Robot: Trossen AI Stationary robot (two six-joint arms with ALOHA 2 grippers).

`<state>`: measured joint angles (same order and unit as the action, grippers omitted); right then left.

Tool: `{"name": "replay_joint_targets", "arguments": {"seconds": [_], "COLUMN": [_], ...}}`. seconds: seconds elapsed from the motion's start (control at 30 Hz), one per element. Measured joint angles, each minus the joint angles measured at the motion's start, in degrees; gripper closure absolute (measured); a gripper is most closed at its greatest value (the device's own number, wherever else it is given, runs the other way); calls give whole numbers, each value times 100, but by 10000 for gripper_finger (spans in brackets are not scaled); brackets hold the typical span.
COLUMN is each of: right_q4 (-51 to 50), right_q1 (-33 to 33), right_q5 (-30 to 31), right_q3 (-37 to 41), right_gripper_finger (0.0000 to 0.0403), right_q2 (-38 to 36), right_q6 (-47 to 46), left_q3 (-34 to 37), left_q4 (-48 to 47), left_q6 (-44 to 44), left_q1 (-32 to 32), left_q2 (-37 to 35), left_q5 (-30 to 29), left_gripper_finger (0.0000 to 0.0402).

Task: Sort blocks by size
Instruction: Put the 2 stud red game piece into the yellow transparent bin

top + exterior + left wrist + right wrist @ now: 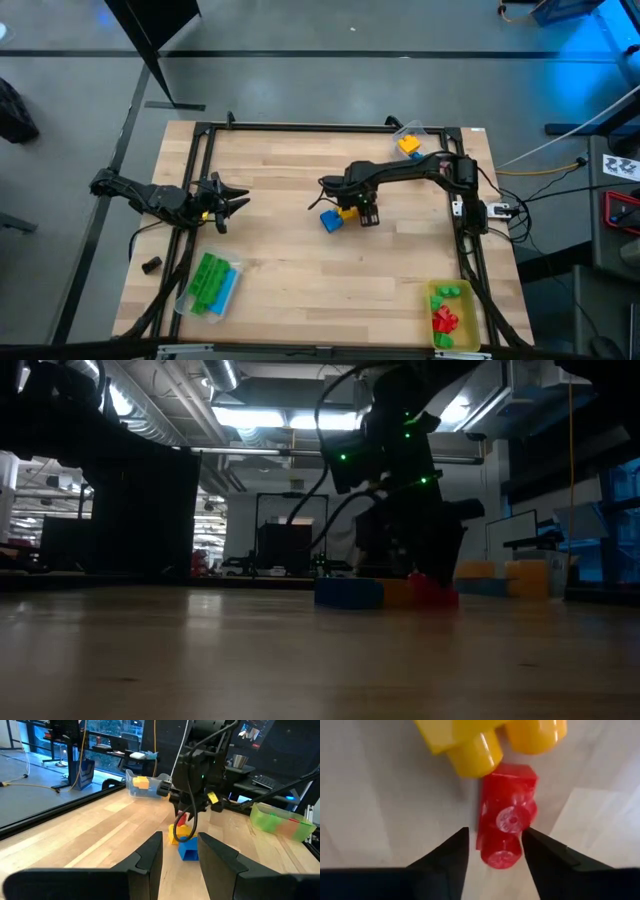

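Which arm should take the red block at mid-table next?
Right. Its claw hangs open straight over the red block, fingers either side. The left claw sits open near the table's left edge.

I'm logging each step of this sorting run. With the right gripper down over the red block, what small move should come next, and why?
Probably close the right gripper on the red block. Its open fingers already straddle the block, one on each side, with the yellow block just beyond and clear of them. The left gripper waits open at the table's left side.

Red block (506, 822) between open end effector (495, 851) fingers, yellow block (475, 745) crowding ahead
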<state>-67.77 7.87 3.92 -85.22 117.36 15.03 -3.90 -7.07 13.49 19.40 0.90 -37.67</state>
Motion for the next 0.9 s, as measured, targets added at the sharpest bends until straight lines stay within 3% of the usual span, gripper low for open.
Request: {"name": "replay_joint_targets", "arguments": {"seconds": [0.17,0.3,0.47,0.6,0.8,0.9], "right_q4": [336,906,1085,961,782,455], "right_q1": [3,3,3,1,7,0], "right_q5": [445,437,405,364,-142,-371], "right_q3": [204,391,498,493,497,417], "right_gripper_finger": [175,141,129,162,261,261], "right_q2": [-2,-4,-31,-28,-17,-1], "right_q6": [0,-2,9,-20,-197,-320], "left_q3": [-2,-1,-2,0,0,0], "left_q4": [0,0,0,0,0,0], "left_q6": [-1,-1,1,-1,1,1], "left_q1": [0,0,0,0,0,0], "left_q2": [-1,0,0,-1,-1,1], "left_q5": [0,1,0,4,4,4], "left_gripper_finger": [295,295,295,295,295,295]}}
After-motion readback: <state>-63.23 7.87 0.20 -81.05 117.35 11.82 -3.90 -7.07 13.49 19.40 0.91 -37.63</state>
